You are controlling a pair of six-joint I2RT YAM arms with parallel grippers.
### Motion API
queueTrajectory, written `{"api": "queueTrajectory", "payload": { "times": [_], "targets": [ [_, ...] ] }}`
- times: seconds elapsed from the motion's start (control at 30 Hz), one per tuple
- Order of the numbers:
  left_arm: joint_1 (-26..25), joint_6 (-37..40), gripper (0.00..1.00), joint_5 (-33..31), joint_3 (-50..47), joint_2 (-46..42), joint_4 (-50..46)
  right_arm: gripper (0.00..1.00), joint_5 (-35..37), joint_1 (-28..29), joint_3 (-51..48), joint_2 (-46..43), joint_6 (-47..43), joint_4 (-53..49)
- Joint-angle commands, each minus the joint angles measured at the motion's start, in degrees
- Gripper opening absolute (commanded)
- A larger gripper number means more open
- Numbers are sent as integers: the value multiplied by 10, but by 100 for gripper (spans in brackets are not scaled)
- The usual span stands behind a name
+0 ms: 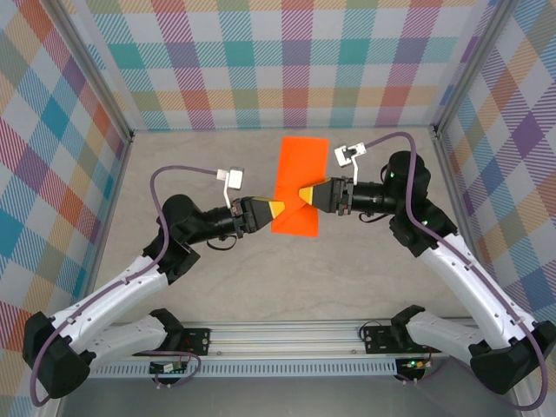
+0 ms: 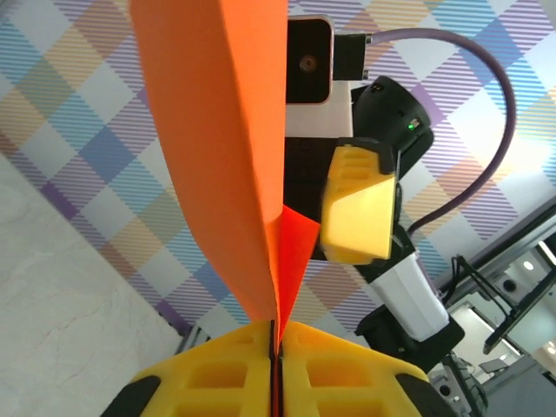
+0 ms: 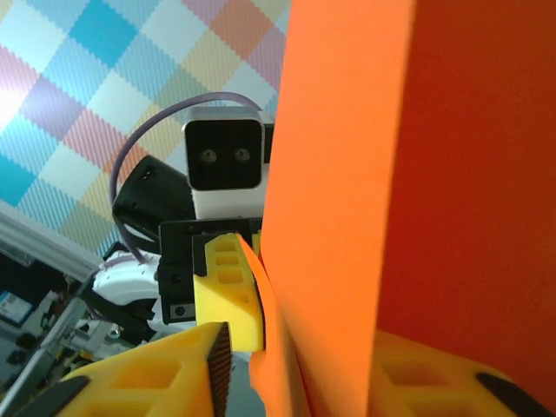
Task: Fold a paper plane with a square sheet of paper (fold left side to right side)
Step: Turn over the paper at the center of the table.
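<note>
The square sheet of paper (image 1: 300,187) sits between my grippers, over the middle of the table (image 1: 217,278). My left gripper (image 1: 276,208) meets its left edge; my right gripper (image 1: 304,193) faces it from the right.

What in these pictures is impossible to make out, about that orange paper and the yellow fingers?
1. Creases in the orange sheet: top view, too small, and the left fingers and right fingers overlap it.
2. The sheet's upper end: left wrist view, cut off by the top edge.
3. Whether the right fingers touch the sheet: right wrist view, the paper hides one inner pad.
</note>
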Motion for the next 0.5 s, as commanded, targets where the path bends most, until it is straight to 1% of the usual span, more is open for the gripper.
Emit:
{"api": "queueTrajectory", "payload": {
  "times": [0.0, 0.03, 0.07, 0.13, 0.17, 0.2, 0.23, 0.27, 0.3, 0.37, 0.43, 0.47],
  "targets": [
    [-8, 76, 4, -34, 27, -11, -100, 48, 105, 1, 30, -24, -77, -155],
    [-9, 102, 2, -55, 33, -14, -145, 54, 150, 1, 33, -33, -95, -194],
    [-11, 137, 0, -85, 42, -18, -203, 63, 220, 1, 33, -45, -111, -248],
    [-20, 200, 0, -164, 61, -18, -319, 76, 388, 0, 26, -66, -111, -351],
    [-28, 229, 0, -218, 72, -14, -378, 86, 479, 0, 18, -75, -98, -402],
    [-39, 249, 0, -277, 84, -7, -442, 90, 555, 0, 7, -83, -90, -447],
    [-51, 262, 0, -327, 96, 4, -492, 97, 602, 0, -9, -89, -86, -473],
    [-68, 275, 0, -384, 111, 19, -542, 100, 651, -1, -33, -100, -81, -492],
    [-90, 282, 0, -447, 129, 38, -584, 100, 681, -1, -57, -114, -75, -503],
    [-135, 273, 0, -575, 165, 84, -672, 100, 714, -1, -98, -141, -65, -507],
    [-176, 227, 0, -693, 209, 143, -767, 100, 745, -1, -126, -165, -44, -513],
    [-193, 193, 0, -741, 237, 183, -821, 100, 760, -2, -139, -178, -33, -516]
  ]
}}
